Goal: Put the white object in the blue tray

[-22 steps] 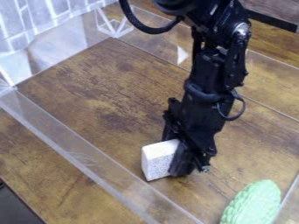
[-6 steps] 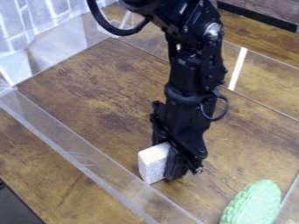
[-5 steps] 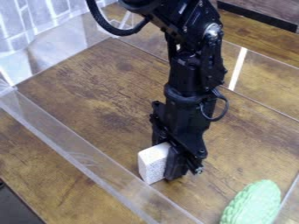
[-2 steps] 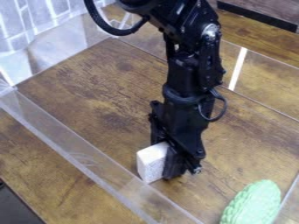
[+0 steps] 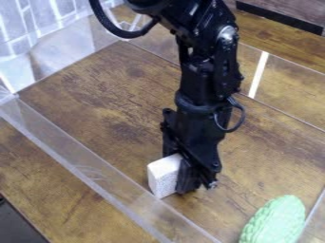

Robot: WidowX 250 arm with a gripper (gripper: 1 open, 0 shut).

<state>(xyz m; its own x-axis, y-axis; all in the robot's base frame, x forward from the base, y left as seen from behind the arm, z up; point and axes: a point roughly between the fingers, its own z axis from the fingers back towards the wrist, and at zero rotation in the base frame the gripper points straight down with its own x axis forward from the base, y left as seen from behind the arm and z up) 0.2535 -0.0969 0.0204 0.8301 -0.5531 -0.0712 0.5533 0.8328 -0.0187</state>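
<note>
White object (image 5: 162,176) gripped low on the wooden surface; transfer to the blue tray not yet made.

White object is seen just below the middle of the frame, resting on or just above the wooden tabletop (image 5: 89,90), close to the clear plastic wall (image 5: 76,152) that runs diagonally across the lower left. It is clamped by the black gripper (image 5: 181,177), whose jaws are drawn in narrow against the block while the arm descends from the upper middle. A bumpy green thing (image 5: 269,222) is left untouched at the lower right corner. No blue tray can be made out in this view, so the lift, the carry and the release are all judged to be outstanding.
</note>
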